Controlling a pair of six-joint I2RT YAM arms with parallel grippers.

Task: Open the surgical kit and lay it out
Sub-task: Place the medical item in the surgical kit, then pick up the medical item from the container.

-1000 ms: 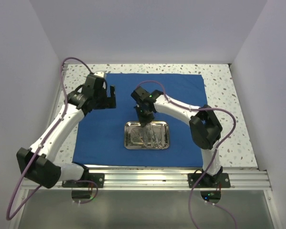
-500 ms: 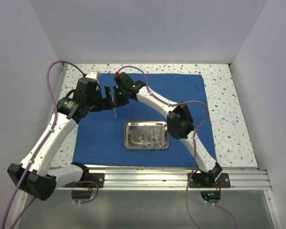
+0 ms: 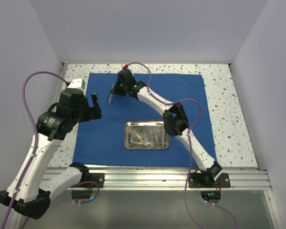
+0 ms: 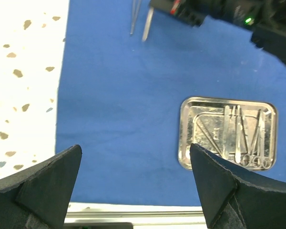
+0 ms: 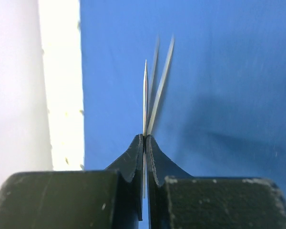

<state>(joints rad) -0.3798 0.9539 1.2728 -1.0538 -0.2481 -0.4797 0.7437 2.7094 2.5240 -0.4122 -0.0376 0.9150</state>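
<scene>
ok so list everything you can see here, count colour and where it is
cloth wrap: one, royal blue, spread flat on the table
tray: one, shiny steel, on the cloth wrap towards its near edge
instruments: several, exact count unclear, silver, lying in the tray
tweezers: one, silver, over the far left part of the cloth wrap
table: one, white with dark speckles, under the cloth wrap
rail: one, silver, along the table's near edge
cables: purple, looping along both arms
left claw: one, black, open and empty, over the cloth wrap's left edge
right claw: one, black, shut on the tweezers
</scene>
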